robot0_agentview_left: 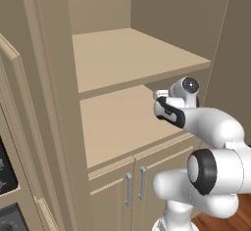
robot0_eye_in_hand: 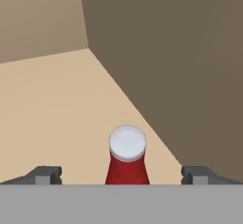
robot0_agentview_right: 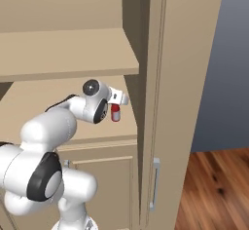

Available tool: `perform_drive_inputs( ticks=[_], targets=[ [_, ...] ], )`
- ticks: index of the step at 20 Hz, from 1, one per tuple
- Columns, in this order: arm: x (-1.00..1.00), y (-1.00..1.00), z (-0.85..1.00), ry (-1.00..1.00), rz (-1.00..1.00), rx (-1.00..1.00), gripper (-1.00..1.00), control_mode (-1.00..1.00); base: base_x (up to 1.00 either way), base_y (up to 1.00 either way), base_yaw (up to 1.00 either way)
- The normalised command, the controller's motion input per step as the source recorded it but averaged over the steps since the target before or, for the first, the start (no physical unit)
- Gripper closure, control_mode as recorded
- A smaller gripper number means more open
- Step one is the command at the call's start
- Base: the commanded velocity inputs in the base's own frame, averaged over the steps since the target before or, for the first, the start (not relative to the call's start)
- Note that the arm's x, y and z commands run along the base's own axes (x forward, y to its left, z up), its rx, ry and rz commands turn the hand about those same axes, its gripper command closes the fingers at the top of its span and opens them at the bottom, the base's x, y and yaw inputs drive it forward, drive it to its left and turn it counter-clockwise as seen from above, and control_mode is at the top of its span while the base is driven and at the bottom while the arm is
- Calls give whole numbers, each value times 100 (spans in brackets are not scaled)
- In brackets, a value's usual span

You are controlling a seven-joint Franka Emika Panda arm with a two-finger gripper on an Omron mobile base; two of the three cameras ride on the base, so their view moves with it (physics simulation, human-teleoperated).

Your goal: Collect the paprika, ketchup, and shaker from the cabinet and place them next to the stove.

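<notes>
the gripper (robot0_eye_in_hand: 121, 176) is seen with its jaws spread fully wide, nothing clamped. the ketchup (robot0_eye_in_hand: 126, 157), a red bottle with a pale round top, stands upright on the lower open shelf of the cabinet (robot0_agentview_left: 122, 58), centred between the two fingertips (robot0_eye_in_hand: 45, 175) but apart from both. in the right base view the ketchup (robot0_agentview_right: 115, 112) is seen just beneath the gripper (robot0_agentview_right: 119, 97), close to the cabinet's right inner wall. two small doors (robot0_agentview_left: 128, 191) with bar handles are noted below the shelf.
</notes>
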Motion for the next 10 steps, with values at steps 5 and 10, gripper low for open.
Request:
perform_drive_inputs(
  ticks=[5, 10],
  targets=[
    [10, 0, -3, 0, 0, -2, -100, -100, 0, 0, 0],
    [6, 0, -1, 0, 0, 0, -100, -100, 0, 0, 0]
  ],
)
